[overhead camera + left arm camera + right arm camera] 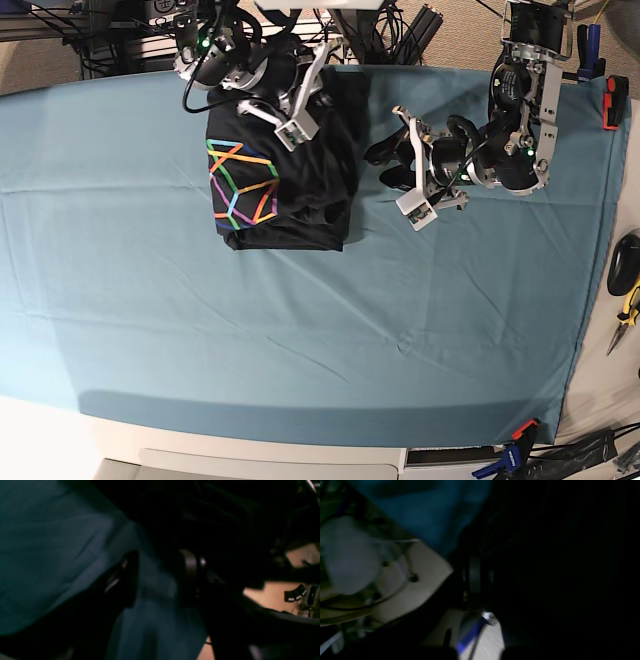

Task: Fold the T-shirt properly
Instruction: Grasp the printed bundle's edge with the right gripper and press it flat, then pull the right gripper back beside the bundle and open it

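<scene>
Two arms are still working on the fold: the T-shirt (285, 170) is lying as an uneven, partly folded bundle. The right gripper (300, 110) is hovering over its far edge, grip unreadable. The left gripper (385, 165) is spread, empty, just beside it. Next comes more folding, probably.

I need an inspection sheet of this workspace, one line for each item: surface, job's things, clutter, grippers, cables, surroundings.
Surface: teal cloth sheet covers the table, lightly creased.
Job's things: T-shirt lies only partly folded and uneven near the far edge, rainbow line print facing up.
Clutter: nothing seen on the sheet.
Grippers: right gripper sits over the T-shirt's far part, jaws state unclear; left gripper hovers over bare sheet beside the T-shirt, jaws apart, empty.
Cables: black cables bundled behind the far edge.
Surroundings: pliers off the sheet's right edge; clamp at the near right corner.
</scene>
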Available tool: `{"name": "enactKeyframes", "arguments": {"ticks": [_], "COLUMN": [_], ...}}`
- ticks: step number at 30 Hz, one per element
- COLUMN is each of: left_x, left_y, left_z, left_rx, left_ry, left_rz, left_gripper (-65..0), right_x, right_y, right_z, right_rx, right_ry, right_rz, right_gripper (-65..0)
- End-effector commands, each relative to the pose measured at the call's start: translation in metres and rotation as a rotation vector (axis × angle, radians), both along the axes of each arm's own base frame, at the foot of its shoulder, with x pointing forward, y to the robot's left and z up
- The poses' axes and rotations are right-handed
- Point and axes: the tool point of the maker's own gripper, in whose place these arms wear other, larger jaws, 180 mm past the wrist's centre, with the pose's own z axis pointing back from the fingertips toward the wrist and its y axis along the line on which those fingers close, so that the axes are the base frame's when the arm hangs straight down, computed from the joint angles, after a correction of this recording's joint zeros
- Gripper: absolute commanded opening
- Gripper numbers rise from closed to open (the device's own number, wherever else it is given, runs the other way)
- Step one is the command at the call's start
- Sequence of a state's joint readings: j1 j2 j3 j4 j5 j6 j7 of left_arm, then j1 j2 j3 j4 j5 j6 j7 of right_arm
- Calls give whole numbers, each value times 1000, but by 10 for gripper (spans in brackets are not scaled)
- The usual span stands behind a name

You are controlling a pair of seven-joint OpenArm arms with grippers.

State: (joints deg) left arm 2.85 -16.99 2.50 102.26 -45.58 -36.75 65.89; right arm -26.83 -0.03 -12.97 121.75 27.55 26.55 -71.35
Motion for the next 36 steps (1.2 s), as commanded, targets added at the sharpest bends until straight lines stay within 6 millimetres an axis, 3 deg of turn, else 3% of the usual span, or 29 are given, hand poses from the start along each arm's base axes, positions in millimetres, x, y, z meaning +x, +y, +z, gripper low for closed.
{"name": "enactKeyframes", "arguments": {"ticks": [1,9,14,15,18,21,25,29,32,36], "left_x": [8,8,8,8,8,8,9,9,9,8], "left_y": [-3,-3,-3,-2,-3,-2,0,1,3,3], "left_z": [13,13,13,13,13,13,11,9,7,6], "left_rx": [-36,-35,-35,-35,-35,-34,-16,-4,14,14], "left_ry": [-44,-44,-44,-44,-44,-44,-47,-49,-51,-48], "left_rz": [1,1,1,1,1,1,3,4,6,8], "left_gripper": [-412,-412,-412,-412,-412,-412,-412,-412,-412,-412], "right_x": [1,-3,0,1,11,35,91,141,171,204], "right_y": [12,18,9,7,1,-3,-17,-51,-88,-142], "right_z": [14,19,10,9,8,21,60,82,77,43], "right_rx": [79,122,36,20,-17,-40,-114,-275,-333,-272], "right_ry": [-23,-26,-52,-58,-91,-187,-459,-616,-592,-407], "right_rz": [15,45,56,52,43,30,-35,-171,-328,-507], "right_gripper": [-650,-633,-378,-348,-344,-344,-344,-344,-338,-288]}}
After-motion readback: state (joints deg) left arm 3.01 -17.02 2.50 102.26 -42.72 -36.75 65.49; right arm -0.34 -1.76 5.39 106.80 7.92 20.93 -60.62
